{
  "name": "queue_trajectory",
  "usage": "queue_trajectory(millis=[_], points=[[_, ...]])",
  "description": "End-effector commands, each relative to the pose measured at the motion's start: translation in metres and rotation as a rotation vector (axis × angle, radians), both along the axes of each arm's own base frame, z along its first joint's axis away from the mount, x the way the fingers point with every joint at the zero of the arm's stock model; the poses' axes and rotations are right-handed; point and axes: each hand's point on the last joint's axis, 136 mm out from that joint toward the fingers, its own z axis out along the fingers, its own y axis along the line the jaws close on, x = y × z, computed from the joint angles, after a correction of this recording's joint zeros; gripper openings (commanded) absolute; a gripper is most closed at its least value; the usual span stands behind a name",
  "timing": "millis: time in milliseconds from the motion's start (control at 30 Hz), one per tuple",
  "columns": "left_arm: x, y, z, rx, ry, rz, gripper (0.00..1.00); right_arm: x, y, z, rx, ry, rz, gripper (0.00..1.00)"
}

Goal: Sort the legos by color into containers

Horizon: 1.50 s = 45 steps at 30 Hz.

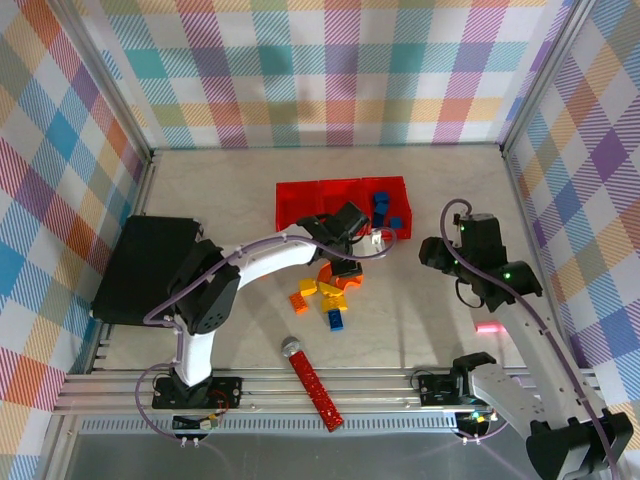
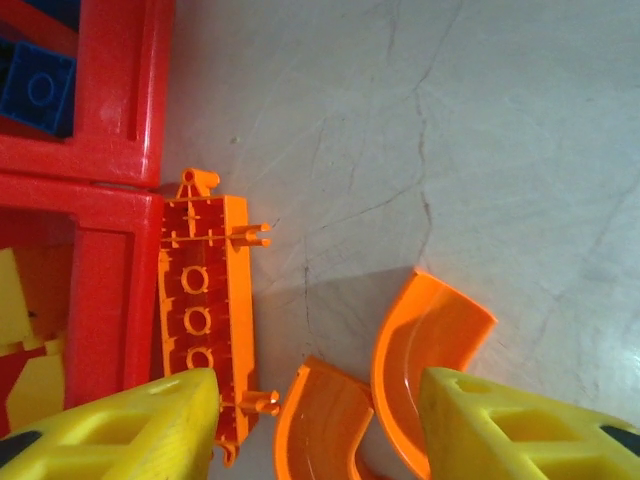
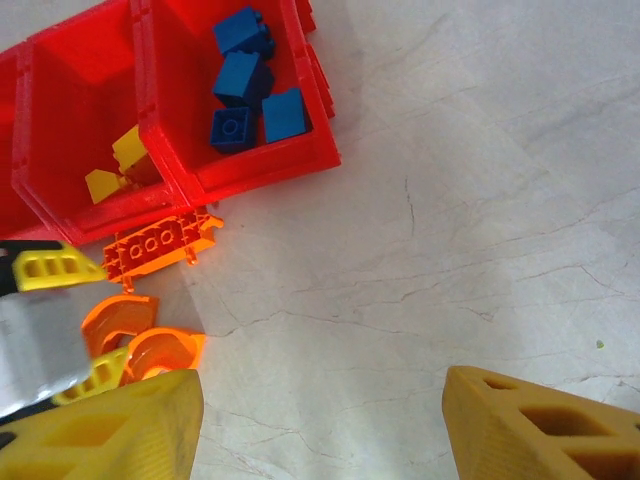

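My left gripper (image 2: 315,395) is spread wide and low over 2 orange arches (image 2: 430,330), pinching nothing. The arches lie on the table (image 3: 480,200) just in front of the bins (image 2: 110,120). My right gripper (image 3: 320,410) is also spread, over bare table to the right of the bins, with nothing between its fingers.

My main worry is the pinch. Both arches sit in the gap, so I may catch 2, or catch 1 and flick the other away. Their curved, glossy faces look likely to slip out sideways under pressure. The finger nearest the bins (image 2: 130,430) is just beside a long orange brick (image 2: 205,310), which lies studs-down against the bin wall. A crooked close could ride onto that brick or shove the bins. The bins look light, and a knock could spill the blue bricks (image 3: 243,80) or the yellow bricks (image 3: 112,170). More loose bricks (image 1: 333,298) wait under the arm, where a low sweep could scatter them.

The tabletop is pale and stone-like, with hairline cracks and a slight sheen. Pastel plaid walls (image 1: 330,70) close 3 sides. A black case (image 1: 145,265) sits at the left, and a red stick (image 1: 315,385) lies near the front rail.
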Motion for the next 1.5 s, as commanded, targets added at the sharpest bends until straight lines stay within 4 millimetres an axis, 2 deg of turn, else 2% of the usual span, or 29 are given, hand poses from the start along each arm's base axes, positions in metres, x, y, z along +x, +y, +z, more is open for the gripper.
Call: queue_trajectory(millis=[0,233,567,800,967,1300,1467], points=[[0.008,-0.006,-0.016,-0.005,0.001,0.052,0.54,-0.004,-0.001,-0.002,0.009,-0.013,0.007,0.65],[0.03,-0.006,-0.035,0.06,-0.026,0.136,0.52,-0.01,-0.002,-0.008,-0.007,-0.004,0.022,0.65],[0.044,-0.009,-0.029,0.056,-0.059,0.203,0.51,-0.01,0.0,-0.012,-0.02,0.009,0.058,0.65],[0.043,-0.004,-0.04,0.125,-0.036,0.197,0.5,-0.008,0.004,-0.014,0.0,0.02,0.065,0.65],[0.041,-0.002,-0.05,0.165,0.0,0.199,0.43,-0.01,0.005,-0.014,0.005,0.026,0.066,0.65],[0.037,-0.002,-0.069,0.186,0.044,0.193,0.36,-0.015,0.002,-0.01,0.0,0.026,0.063,0.65],[0.028,0.0,-0.074,0.184,0.1,0.198,0.25,-0.017,0.001,-0.007,0.002,0.021,0.056,0.65]])
